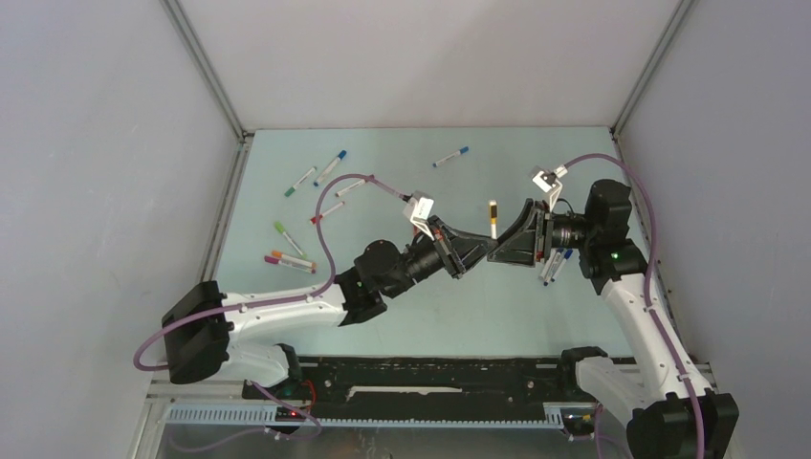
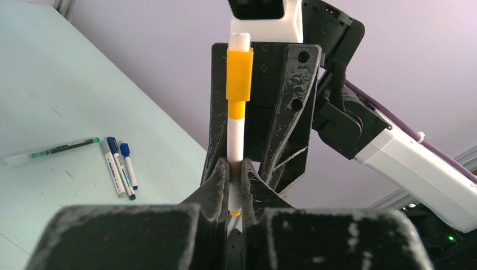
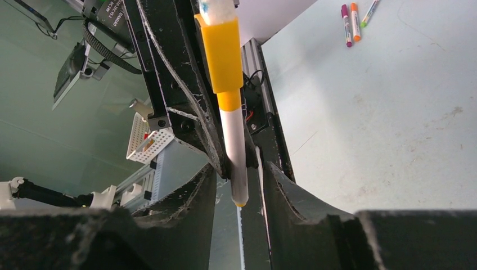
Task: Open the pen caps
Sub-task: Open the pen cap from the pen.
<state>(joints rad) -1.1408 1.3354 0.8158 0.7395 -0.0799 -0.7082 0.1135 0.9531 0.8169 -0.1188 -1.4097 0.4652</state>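
A white pen with a yellow pen cap is held level in mid-air between the two arms. My left gripper is shut on the tail end of its barrel. In the top view the capped pen points to the back from the spot where the left gripper and right gripper meet. In the right wrist view the yellow cap is on, and my right gripper stands open round the barrel's tail end, with a gap on each side.
Several capped pens lie on the pale green table: a blue one, a green one, an orange and magenta pair, another blue one. Blue pens lie beside the right arm. Grey walls enclose the table.
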